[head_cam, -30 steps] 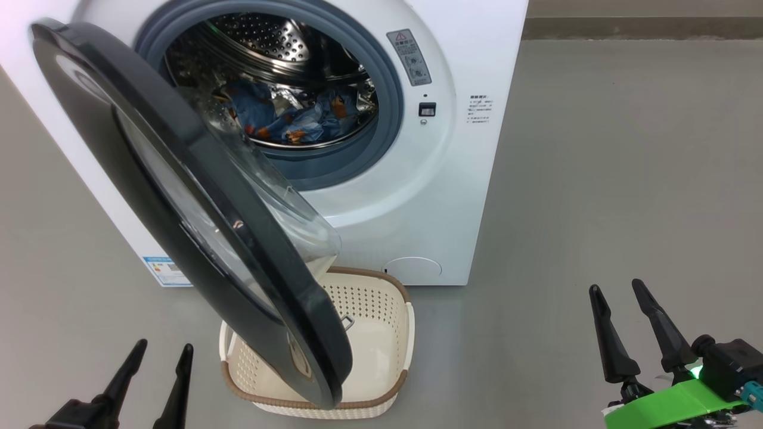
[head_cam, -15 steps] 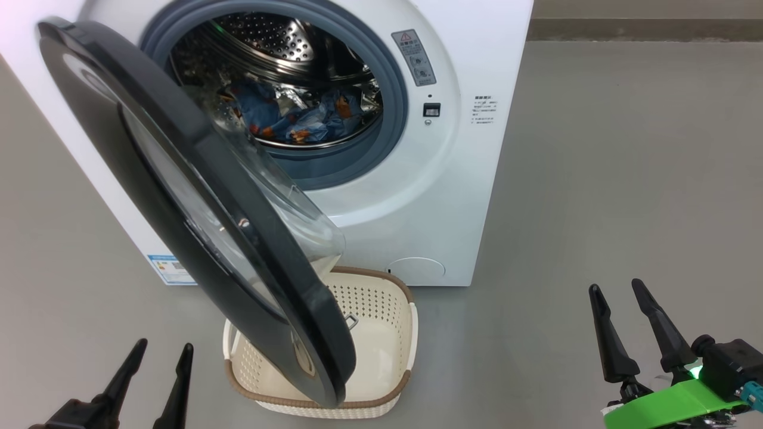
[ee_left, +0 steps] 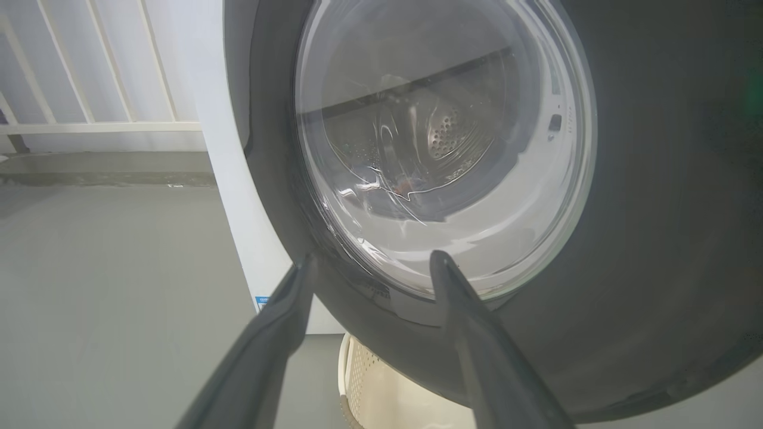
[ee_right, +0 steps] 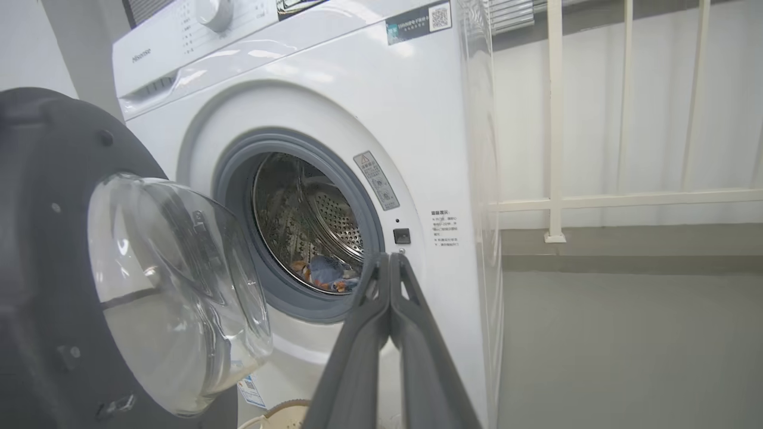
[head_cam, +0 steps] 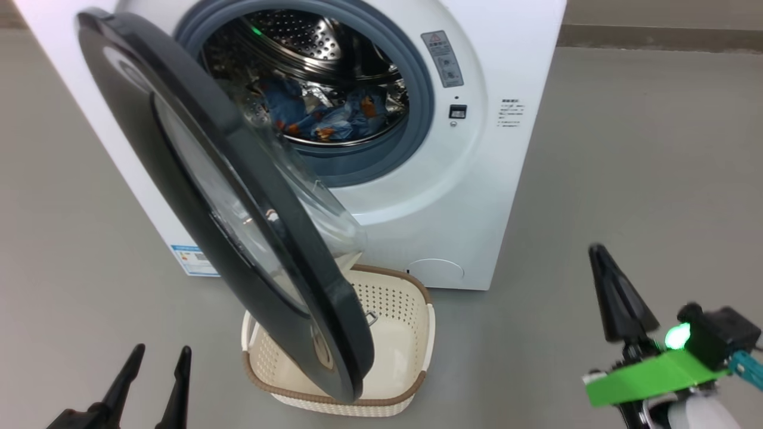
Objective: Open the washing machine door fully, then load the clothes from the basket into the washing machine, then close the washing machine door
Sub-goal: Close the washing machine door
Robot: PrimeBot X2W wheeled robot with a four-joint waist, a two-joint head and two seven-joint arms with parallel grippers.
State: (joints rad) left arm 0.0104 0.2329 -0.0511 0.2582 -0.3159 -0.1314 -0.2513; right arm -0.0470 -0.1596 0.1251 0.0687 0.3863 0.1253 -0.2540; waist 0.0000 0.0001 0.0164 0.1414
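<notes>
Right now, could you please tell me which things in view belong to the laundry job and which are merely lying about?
Job in hand: washing machine, washing machine door, clothes, basket.
Just there: white railing, warning sticker, floor.

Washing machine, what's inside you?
Blue clothes with orange prints lie at the bottom of the steel drum. The open door hides part of the drum's left side.

The pincer [ee_right: 388, 260], fingers pressed together, points at the washer [ee_right: 357, 89]; its door [ee_right: 36, 179] stands open, with clothes [ee_right: 325, 275] in the drum [ee_right: 310, 208].
</notes>
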